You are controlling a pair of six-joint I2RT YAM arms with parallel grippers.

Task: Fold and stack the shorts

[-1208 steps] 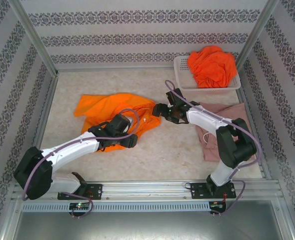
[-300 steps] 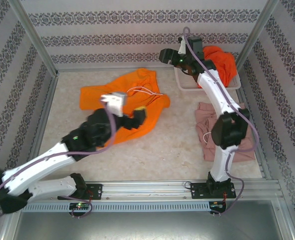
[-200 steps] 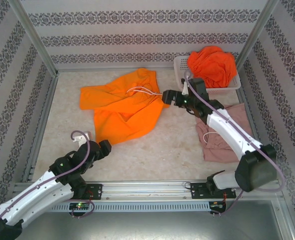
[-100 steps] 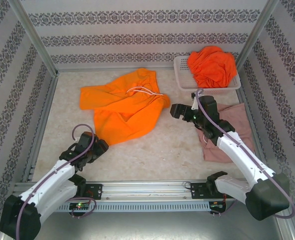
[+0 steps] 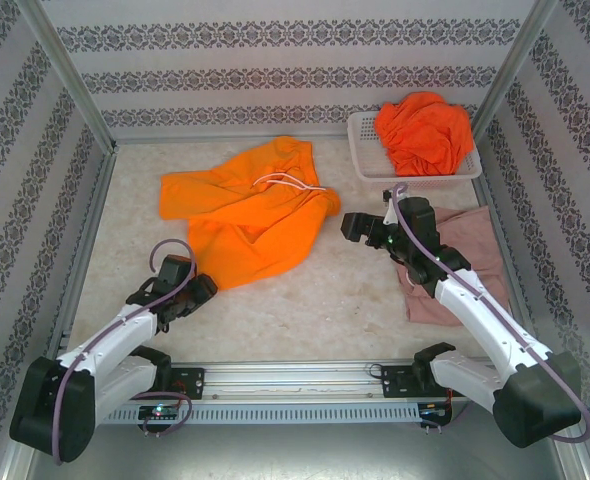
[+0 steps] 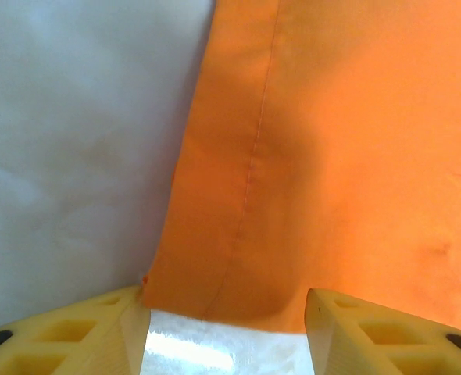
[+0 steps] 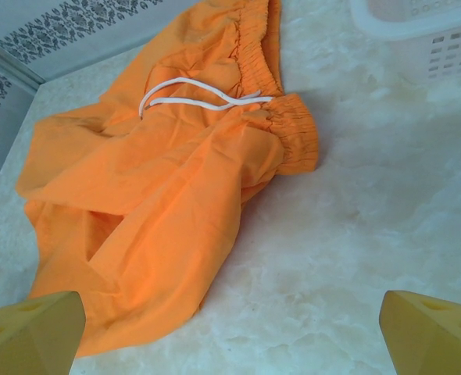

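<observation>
Straddling the hem, left gripper (image 6: 224, 312): 2 fingers partway apart, low over the table (image 5: 355, 300), clamping nothing.
Spread orange shorts (image 5: 250, 215): flat on the table; 1 leg hem lies just ahead of the left fingertips, its corner at the left-hand finger; I cannot tell whether they touch.
Drawstring (image 7: 199, 94): white loop on the gathered waist, well ahead of the right fingers.
Right gripper (image 7: 234, 328): fingers spread wide, nothing between them; the spread orange shorts lie ahead and to their left.
Basket (image 5: 360, 150): white mesh, ahead-right of the right fingers, holding heaped orange shorts (image 5: 425, 130).
Pink shorts (image 5: 480, 245): on the table behind the right fingers, partly under that arm.
</observation>
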